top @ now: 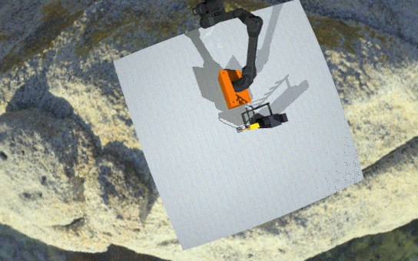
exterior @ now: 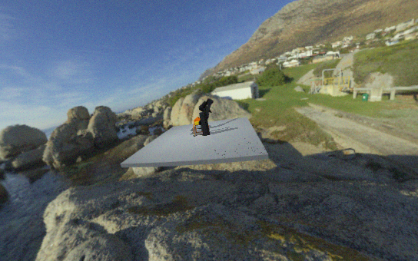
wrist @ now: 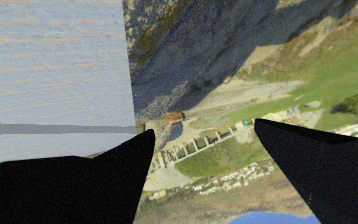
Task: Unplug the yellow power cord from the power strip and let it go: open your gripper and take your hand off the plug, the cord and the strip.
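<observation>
My end effector (wrist: pixel 202 150) is spread wide with nothing between the fingers; the wrist view shows only open landscape and the counter (top: pixel 184 161) edge in the gap. From the top, the yellow plug (top: pixel 253 126) lies low on the counter just beside the black power strip, near the front end of the orange block at the arm's base. I cannot tell whether it is seated in a socket or already out; a thin bit of cord (top: pixel 230 123) trails off to its left.

My judgement: my gripper is far from the plug, neither lined up for the grasp nor just off it. If the plug is still in, I need to bring the fingers over to it, close, and pull straight away from the strip.

The top view alone gives plug and strip positions. The exterior view shows the arm (exterior: pixel 204 117) upright near them, too small for detail. The wrist view alone confirms the empty gap.
</observation>
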### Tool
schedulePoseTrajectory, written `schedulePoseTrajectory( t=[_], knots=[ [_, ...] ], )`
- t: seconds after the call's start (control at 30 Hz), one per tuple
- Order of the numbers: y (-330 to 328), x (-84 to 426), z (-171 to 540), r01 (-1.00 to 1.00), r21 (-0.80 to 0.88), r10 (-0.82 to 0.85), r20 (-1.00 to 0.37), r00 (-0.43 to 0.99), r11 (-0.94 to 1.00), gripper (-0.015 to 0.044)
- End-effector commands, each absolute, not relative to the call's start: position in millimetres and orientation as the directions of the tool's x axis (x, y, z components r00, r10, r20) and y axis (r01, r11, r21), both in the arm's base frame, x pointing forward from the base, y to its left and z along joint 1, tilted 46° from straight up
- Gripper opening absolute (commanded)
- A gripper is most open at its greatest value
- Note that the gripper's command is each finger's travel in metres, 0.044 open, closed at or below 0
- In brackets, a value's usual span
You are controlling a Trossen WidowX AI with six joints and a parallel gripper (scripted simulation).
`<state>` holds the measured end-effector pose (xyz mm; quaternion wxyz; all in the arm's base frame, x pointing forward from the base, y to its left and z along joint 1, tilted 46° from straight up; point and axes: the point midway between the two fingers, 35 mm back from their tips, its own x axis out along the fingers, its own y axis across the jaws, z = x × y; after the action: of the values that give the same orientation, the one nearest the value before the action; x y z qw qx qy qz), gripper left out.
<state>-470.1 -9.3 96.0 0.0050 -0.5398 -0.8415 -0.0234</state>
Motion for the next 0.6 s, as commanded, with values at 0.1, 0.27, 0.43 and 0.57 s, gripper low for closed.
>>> schedulePoseTrajectory(
  t=[0.1,0.27,0.43,0.57],
  knots=[
    [-40.4,-477.6,93.1,0.837,0.203,0.849,0.05,-0.526,0.507,0.0295],
    [-122.5,-486.1,91.4,0.6,0.488,0.67,0.043,-0.741,0.633,0.0164],
    [-201.0,-477.8,83.5,0.322,0.706,0.459,-0.004,-0.888,0.631,0.016],
    [-261.1,-459.6,73.5,0.1,0.832,0.277,-0.066,-0.958,0.546,0.016]
  ],
)
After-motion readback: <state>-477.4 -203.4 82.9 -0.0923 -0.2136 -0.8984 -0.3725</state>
